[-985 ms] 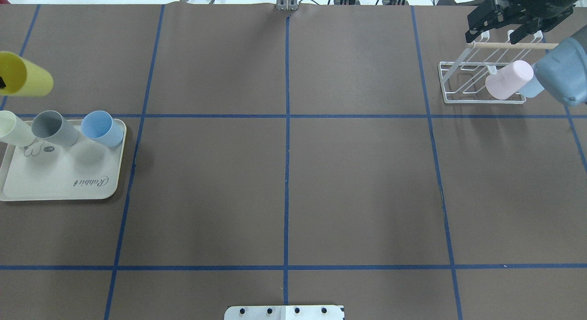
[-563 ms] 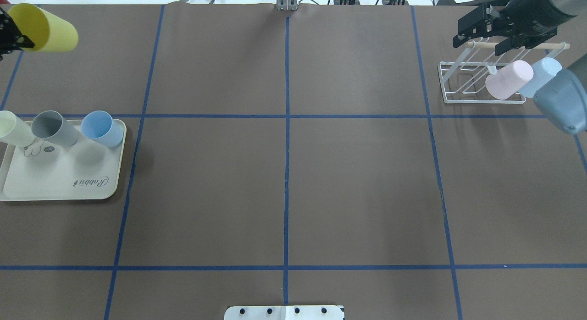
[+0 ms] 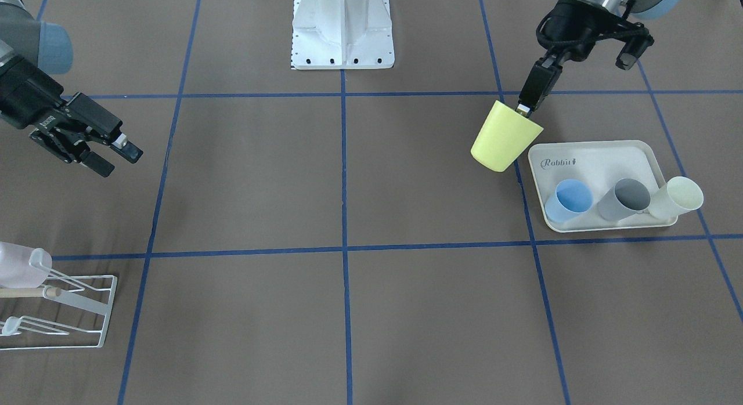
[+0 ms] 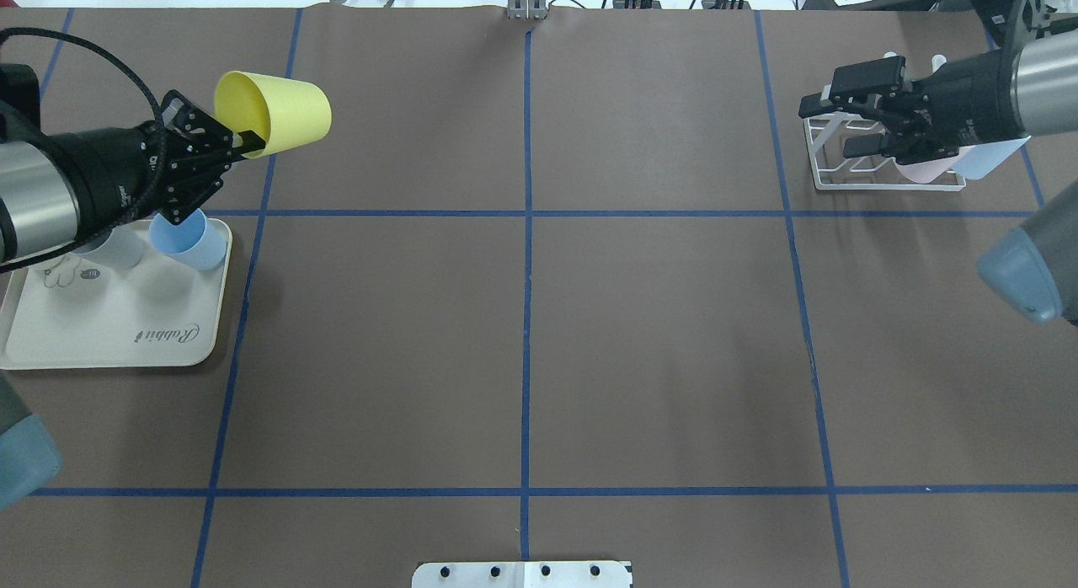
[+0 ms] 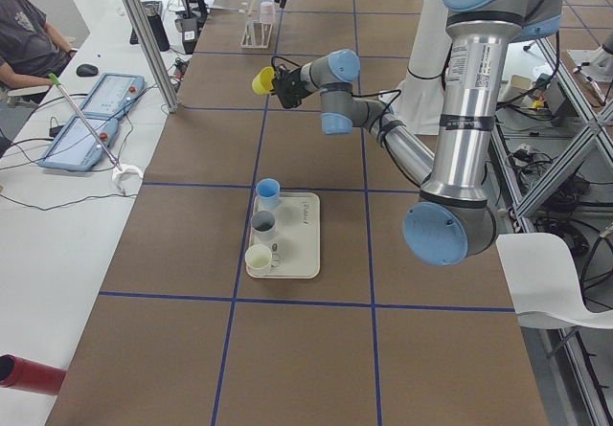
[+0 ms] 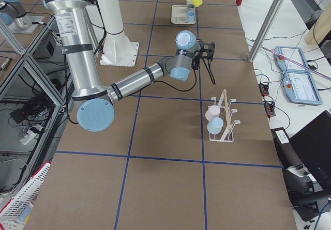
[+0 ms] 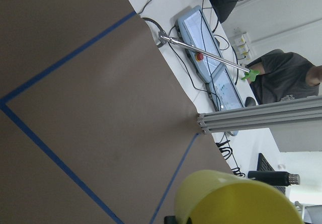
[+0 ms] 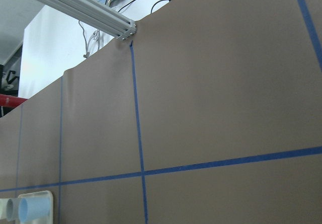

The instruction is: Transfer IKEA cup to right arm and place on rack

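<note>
Yellow cup (image 4: 282,120) moved inward — left pincer (image 4: 248,139) gripping | right pincer (image 4: 825,131) spread, empty | tray (image 4: 118,331): 3 cups (image 3: 624,199) | rack (image 4: 821,165): 2

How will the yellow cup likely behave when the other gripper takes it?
Probably light and stiff: the yellow cup hangs tilted from the left gripper, pinched only at its rim wall, and its mouth looks round and undeformed. Its smooth, tapered wall may slip in a side grasp. Laid on its side, it would likely roll in a curve.

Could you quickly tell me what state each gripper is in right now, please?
Left gripper: shut on the yellow cup, pinching its rim.
Right gripper: open, holding nothing.
</note>
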You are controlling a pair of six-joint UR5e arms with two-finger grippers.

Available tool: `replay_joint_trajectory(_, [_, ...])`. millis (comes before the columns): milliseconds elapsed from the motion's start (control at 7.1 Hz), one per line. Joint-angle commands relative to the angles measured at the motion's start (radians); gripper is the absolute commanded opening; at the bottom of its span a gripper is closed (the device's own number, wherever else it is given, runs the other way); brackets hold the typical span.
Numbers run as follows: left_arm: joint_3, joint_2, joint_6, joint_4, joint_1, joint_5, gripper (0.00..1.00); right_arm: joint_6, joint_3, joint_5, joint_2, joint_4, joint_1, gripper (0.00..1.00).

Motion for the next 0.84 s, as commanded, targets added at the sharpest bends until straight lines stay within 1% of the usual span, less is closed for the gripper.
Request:
replay_joint_trajectory(0, [0.109,0.008,-0.077,-0.319,0.059,-0.005,0.00,0.171,-0.134,-0.025,-0.005,0.379,-0.079,0.99])
replay_joint_trajectory(141, [0.151,0.008,-0.097,-0.474,0.090,-0.002,0.00,0.211,-0.136,-0.043,-0.002,0.446,-0.104,0.99])
replay_joint_trajectory(282, [0.176,0.008,-0.143,-0.591,0.107,-0.002,0.00,0.261,-0.132,-0.046,0.004,0.503,-0.130,0.99])
replay_joint_trajectory(422, [0.177,0.004,-0.186,-0.661,0.118,-0.002,0.00,0.298,-0.124,-0.081,0.007,0.563,-0.162,0.99])
replay_joint_trajectory(563, [0.179,-0.002,-0.203,-0.677,0.168,0.006,0.00,0.337,-0.121,-0.156,0.015,0.633,-0.220,0.99])
replay_joint_trajectory(704, [0.176,-0.004,-0.205,-0.691,0.185,0.015,0.00,0.343,-0.130,-0.248,0.015,0.728,-0.292,0.99])
